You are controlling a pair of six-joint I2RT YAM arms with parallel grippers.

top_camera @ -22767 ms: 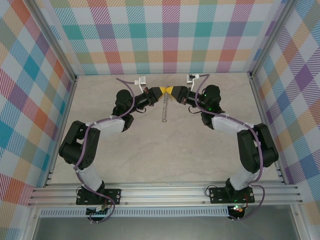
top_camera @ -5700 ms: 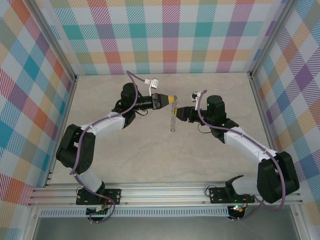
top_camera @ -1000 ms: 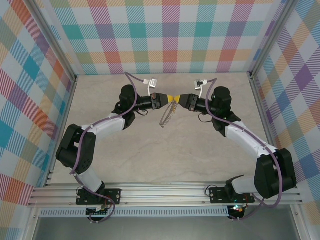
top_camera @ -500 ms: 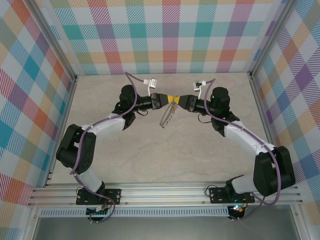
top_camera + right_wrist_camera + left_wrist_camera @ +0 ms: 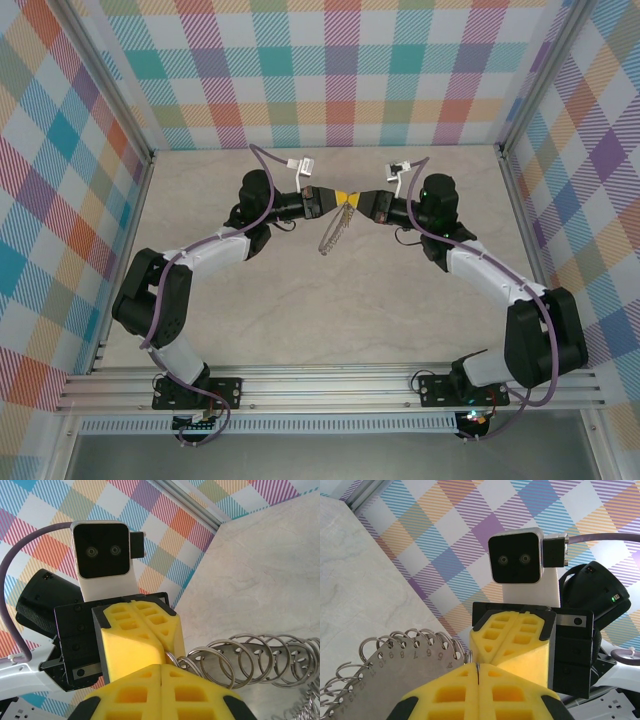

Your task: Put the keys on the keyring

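Wide open across the near half of the marbled beige tabletop (image 5: 330,320). Barred mid-back by yellow-padded left gripper (image 5: 342,196) and right gripper (image 5: 356,200) tip to tip, ringed grey metal plate (image 5: 335,228) dangling below.

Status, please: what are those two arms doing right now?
Left gripper shut on the keyring, right gripper shut, tip to tip in midair. Keyring's ringed strip hangs below them. Nothing in the way.

Silvery keyring (image 5: 400,670): numbered flat metal strip fringed with wire rings, hanging aslant.
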